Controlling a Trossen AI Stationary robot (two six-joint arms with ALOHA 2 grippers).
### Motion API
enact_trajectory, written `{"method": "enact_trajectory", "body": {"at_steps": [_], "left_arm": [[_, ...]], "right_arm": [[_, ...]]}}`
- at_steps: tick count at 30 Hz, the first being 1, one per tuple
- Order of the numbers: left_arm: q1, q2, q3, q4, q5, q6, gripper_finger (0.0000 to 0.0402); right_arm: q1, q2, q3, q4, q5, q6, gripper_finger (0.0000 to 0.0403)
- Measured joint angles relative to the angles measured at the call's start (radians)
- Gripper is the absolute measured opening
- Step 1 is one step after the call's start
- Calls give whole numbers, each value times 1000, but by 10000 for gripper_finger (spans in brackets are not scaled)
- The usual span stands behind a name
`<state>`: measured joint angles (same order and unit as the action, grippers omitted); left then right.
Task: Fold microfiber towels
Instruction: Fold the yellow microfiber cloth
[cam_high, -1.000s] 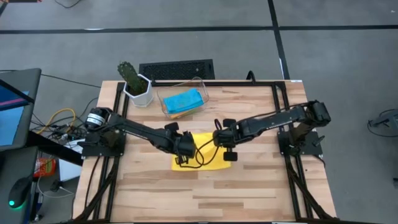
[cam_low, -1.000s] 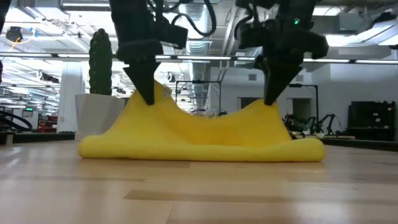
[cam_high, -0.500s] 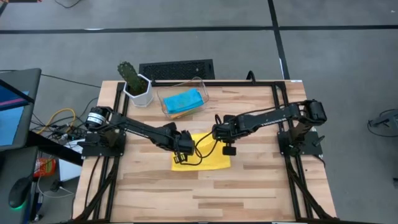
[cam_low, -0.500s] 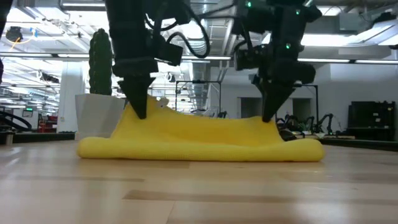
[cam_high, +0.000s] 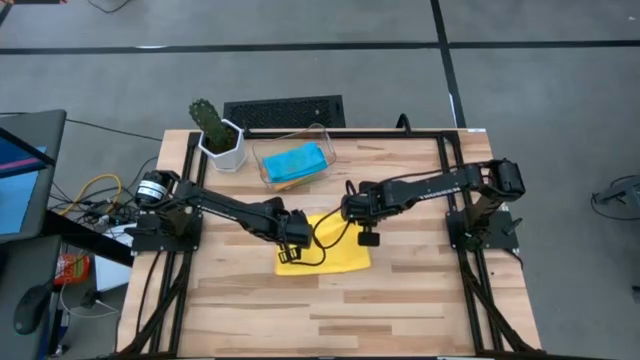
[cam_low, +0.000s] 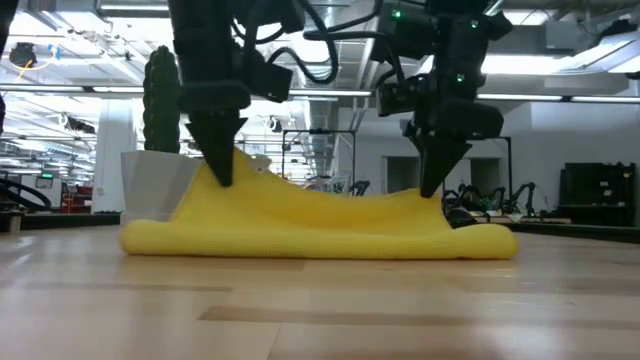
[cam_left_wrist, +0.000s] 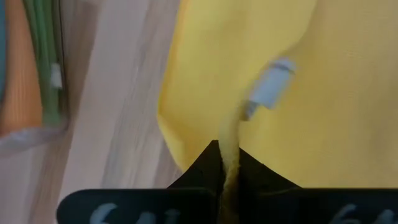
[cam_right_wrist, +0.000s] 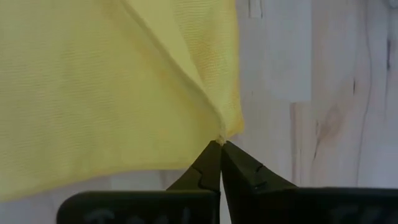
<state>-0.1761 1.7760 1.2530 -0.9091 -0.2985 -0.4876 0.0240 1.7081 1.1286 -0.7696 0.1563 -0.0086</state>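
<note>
A yellow microfiber towel (cam_high: 335, 258) lies on the wooden table (cam_high: 420, 290) with its bottom layer flat (cam_low: 320, 240). Its top layer is raised at two points. My left gripper (cam_low: 220, 178) is shut on the left raised point, and my right gripper (cam_low: 432, 190) is shut on the right one. Between them the cloth sags. A white tag (cam_left_wrist: 270, 87) shows on the towel. A light blue towel (cam_high: 293, 162) lies in the clear bin (cam_high: 320, 135) at the far side. My left gripper pinches an edge of the towel's top layer (cam_left_wrist: 227, 146) between its two fingers, from above, pointing steeply down. That edge stands lifted above the layer on the table. My right gripper pinches the towel's corner (cam_right_wrist: 227, 130) at its fingertips, from above, pointing steeply down. The corner is held a little above the table, lower than the left side.
A cactus in a white pot (cam_high: 215, 132) stands at the far left. Orange and green cloths (cam_left_wrist: 37, 68) show in the bin close to my left gripper. Bare table lies toward the near edge and right.
Both grippers have carried the towel's raised top layer toward the far edge and downward, the right one farther than the left. The right corner has sunk close to the lower layer. The bottom layer has stayed where it was.
</note>
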Motion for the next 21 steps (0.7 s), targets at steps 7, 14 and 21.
{"method": "enact_trajectory", "body": {"at_steps": [7,14,21], "left_arm": [[4,0,0,35,-67,9,0],[19,0,0,30,-77,-2,0],[21,0,0,24,-67,-16,50]], "right_arm": [[-23,0,0,-7,0,1,32],[-55,-1,1,-5,-1,1,49],[-79,-1,1,1,-53,7,101]]}}
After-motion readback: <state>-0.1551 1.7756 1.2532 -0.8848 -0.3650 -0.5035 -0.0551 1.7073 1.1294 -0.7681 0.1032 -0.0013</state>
